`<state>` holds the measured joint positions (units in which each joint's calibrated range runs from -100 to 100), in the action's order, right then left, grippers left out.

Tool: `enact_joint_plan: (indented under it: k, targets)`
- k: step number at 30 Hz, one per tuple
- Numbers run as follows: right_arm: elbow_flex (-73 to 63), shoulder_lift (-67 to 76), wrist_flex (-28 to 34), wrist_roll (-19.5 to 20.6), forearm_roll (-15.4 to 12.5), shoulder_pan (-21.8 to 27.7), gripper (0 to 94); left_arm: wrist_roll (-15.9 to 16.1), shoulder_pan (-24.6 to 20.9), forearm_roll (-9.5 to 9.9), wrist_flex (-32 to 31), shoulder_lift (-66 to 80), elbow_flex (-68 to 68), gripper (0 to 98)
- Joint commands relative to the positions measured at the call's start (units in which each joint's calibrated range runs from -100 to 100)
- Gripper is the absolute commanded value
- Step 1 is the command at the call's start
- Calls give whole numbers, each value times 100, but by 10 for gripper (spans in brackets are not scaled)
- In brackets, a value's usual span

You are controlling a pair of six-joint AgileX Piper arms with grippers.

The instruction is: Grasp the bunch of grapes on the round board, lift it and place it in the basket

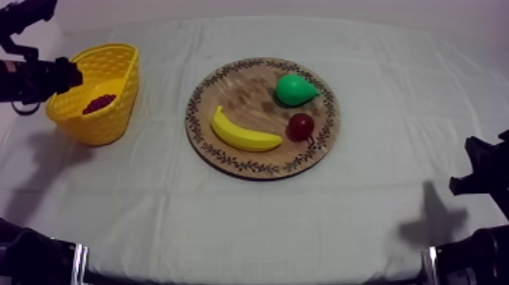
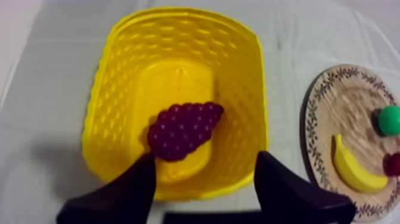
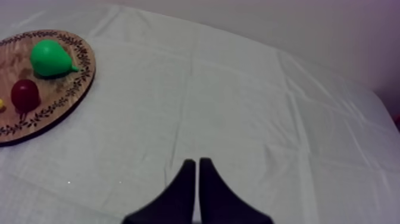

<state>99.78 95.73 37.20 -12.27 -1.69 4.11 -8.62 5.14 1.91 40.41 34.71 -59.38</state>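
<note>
basket (image 1: 113,121) left, board (image 1: 242,91) centre, bare cloth (image 1: 409,114) right

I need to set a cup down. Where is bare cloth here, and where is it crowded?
Bare: the wide cloth between the wooden board and the right hand, and the near strip before the board. Crowded: the board itself, and the yellow basket, with the left hand over it.

Creased grey-white cloth (image 1: 250,220) spreads wide (soft shadows near its edges); plain pale wall (image 3: 309,24) behind.
</note>
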Motion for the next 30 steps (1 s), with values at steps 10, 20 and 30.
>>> enact_joint_plan:
  k: [10,20,30]
  targets:
    - [-1,2,-2,1,1,3,5,236,-27,-5,-176,2096,-1844,517]
    - [-1,2,-2,0,1,3,5,488,195,-76,-258,3800,-2913,221]
    - [-1,2,-2,1,1,3,5,325,279,-92,-671,5163,-3871,14]
